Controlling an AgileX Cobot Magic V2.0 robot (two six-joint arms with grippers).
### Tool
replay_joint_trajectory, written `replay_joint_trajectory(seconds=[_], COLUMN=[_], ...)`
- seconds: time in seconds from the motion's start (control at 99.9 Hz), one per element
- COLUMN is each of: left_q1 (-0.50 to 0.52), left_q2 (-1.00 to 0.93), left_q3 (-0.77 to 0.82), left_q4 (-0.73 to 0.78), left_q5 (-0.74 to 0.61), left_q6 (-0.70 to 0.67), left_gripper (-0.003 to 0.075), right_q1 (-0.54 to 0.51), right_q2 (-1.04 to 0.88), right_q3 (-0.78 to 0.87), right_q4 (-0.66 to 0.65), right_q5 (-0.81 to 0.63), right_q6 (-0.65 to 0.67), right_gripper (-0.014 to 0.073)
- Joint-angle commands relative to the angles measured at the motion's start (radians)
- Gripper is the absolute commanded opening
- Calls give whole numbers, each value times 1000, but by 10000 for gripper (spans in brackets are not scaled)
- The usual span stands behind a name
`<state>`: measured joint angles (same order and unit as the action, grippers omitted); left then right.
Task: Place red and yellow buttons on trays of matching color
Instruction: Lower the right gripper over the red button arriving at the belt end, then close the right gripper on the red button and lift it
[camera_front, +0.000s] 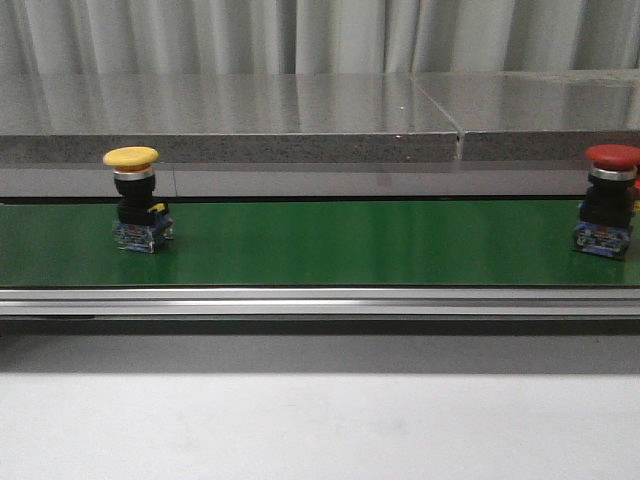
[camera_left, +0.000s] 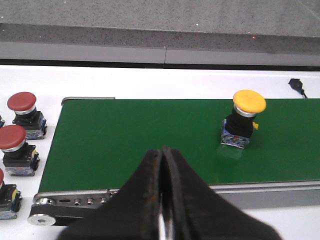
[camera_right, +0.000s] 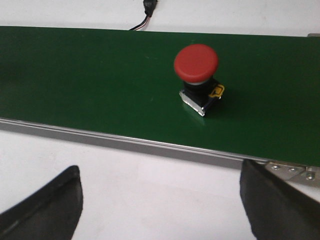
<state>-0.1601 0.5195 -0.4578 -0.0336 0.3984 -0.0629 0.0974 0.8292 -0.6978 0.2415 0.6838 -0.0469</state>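
Standing on the green belt (camera_front: 330, 245), the yellow button (camera_front: 134, 200) is at the left of the front view and a red button (camera_front: 606, 200) is at the far right edge, well apart. The left gripper (camera_left: 163, 200) has its fingers pressed together with nothing between them, low in its frame, with three more red buttons (camera_left: 22, 107) off the belt's end at the left edge. The right gripper (camera_right: 160, 200) is spread wide and empty, its fingers in the bottom corners.
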Motion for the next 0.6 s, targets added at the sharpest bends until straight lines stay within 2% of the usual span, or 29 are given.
replay_joint_trajectory(seconds=[0.0,0.29,0.59], left_q1=[-9,-9,-9], left_q2=[3,3,3], left_q3=[-30,-30,-30], left_q4=[-12,-12,-12], left_q5=[-77,-77,-77], left_q6=[-2,-2,-2], left_gripper=[-19,-19,-19], right_q1=[-1,-3,-3], right_q2=[57,307,466], right_q3=[-69,-226,-304], right_q4=[-30,-97,-276], right_q5=[-32,15,22], right_q6=[-15,-8,121], right_gripper=[636,636,636])
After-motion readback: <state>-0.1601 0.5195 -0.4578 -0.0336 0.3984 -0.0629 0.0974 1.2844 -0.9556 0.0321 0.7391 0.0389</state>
